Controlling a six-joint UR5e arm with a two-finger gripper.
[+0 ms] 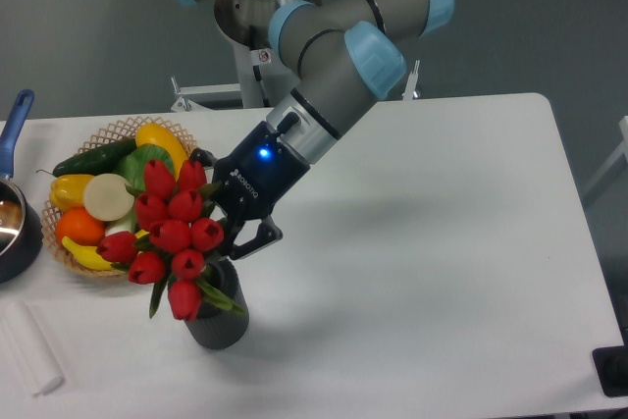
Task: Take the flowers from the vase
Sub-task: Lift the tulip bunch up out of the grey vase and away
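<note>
The flowers (169, 239) cover the near rim of the vase (218, 315) and most of its hollow top, so the stems' lower ends cannot be seen. The buds also hide the tool (224, 226) where its fingers meet the stems, and the grip itself cannot be made out. The bunch overlaps part of the wicker basket (116, 130). The dark pot (14, 233) is cut off by the left edge, and the arm's upper joints by the top.

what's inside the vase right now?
The vase shows only part of its rim; green stems and leaves of the tulips hang over the opening. The blooms cover its interior, so whether the stem ends have cleared it cannot be seen.
</note>
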